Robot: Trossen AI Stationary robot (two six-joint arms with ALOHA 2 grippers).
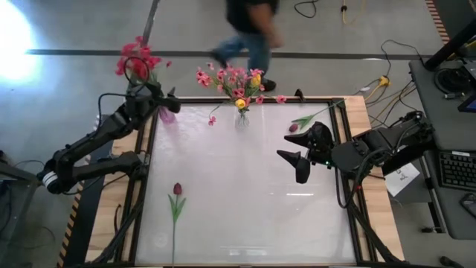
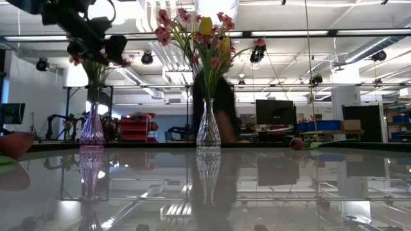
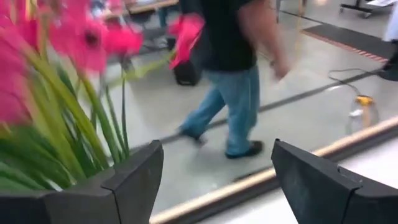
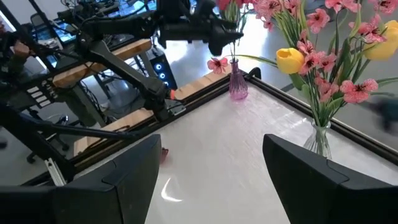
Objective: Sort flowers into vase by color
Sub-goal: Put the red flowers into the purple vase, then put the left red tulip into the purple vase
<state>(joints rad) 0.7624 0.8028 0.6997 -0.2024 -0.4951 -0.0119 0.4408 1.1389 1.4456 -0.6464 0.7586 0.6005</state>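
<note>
I see the white table [image 1: 245,193] with a person [image 1: 249,30] walking past beyond its far edge, my left arm's fingers [image 1: 165,99] spread apart and empty above the purple vase [image 1: 167,115] of red flowers [image 1: 136,58] at the far left corner. My right arm's fingers [image 1: 295,156] hang released and empty over the table's right side. A clear vase [image 1: 242,117] at the far edge holds pink flowers [image 1: 230,78] and yellow buds [image 1: 255,80], a dark-red bud [image 1: 177,190] lies near the front left, and another [image 1: 294,127] lies beside the right arm.

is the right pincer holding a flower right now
No: in the right wrist view the right pincer is open with nothing between its fingers, only bare white table.
</note>
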